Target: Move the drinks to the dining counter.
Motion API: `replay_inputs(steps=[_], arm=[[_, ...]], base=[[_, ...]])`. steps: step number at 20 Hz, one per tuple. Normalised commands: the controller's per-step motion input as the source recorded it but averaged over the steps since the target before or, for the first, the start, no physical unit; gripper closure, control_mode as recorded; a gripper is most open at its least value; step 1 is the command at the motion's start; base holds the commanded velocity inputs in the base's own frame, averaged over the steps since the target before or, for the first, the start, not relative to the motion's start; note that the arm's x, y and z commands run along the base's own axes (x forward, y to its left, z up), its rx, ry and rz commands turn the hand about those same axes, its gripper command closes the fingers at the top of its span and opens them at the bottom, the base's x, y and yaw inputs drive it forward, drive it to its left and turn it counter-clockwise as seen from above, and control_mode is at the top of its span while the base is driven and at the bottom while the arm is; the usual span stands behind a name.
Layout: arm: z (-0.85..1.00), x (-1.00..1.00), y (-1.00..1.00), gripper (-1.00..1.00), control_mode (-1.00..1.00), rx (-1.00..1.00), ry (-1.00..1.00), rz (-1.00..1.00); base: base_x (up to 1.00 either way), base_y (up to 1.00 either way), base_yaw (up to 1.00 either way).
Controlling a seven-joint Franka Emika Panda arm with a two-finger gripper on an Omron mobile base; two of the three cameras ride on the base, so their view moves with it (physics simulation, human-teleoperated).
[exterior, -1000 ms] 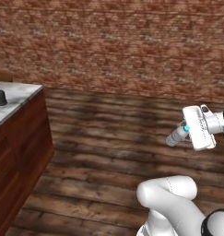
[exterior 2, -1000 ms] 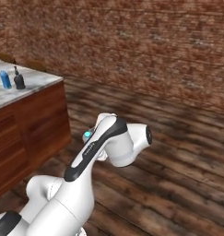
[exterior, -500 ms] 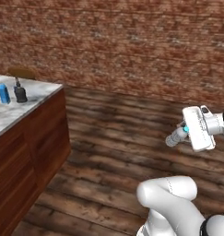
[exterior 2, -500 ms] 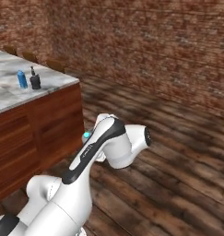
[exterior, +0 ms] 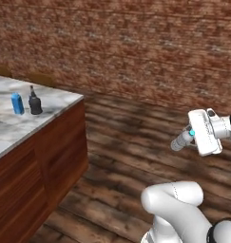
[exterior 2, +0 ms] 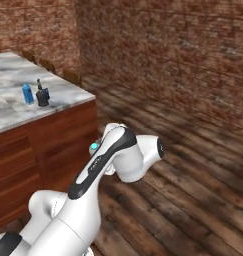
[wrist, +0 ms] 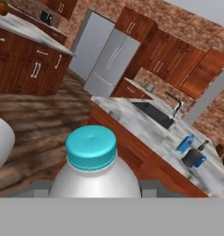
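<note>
Dining counter [exterior: 55,102] is placed at the left of both base views, its corner pointed toward the wall [exterior: 136,42] behind. Carton [exterior: 17,104] and narrow-necked bottle [exterior: 35,104] are set side by side on it, near that corner, carton to the left. In the hand view the water bottle [wrist: 92,166] is seen directly ahead of the hand, between the finger tips; the counter with its sink [wrist: 152,114] and faucet [wrist: 177,104] is located beyond it to the right, a fridge [wrist: 106,60] farther behind
</note>
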Motion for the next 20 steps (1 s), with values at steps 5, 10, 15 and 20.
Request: replay_inputs(steps=[5,10,15,20], arm=[[0.0,0.0,0.0,1.0,1.0,0.0,0.0,0.0],[0.0,0.0,0.0,1.0,1.0,0.0,0.0,0.0],[0.0,0.0,0.0,1.0,1.0,0.0,0.0,0.0],[0.0,0.0,0.0,1.0,1.0,0.0,0.0,0.0]], base=[[0.85,0.0,0.29],[0.81,0.0,0.29],[0.7,0.0,0.31],[0.66,0.0,0.32]])
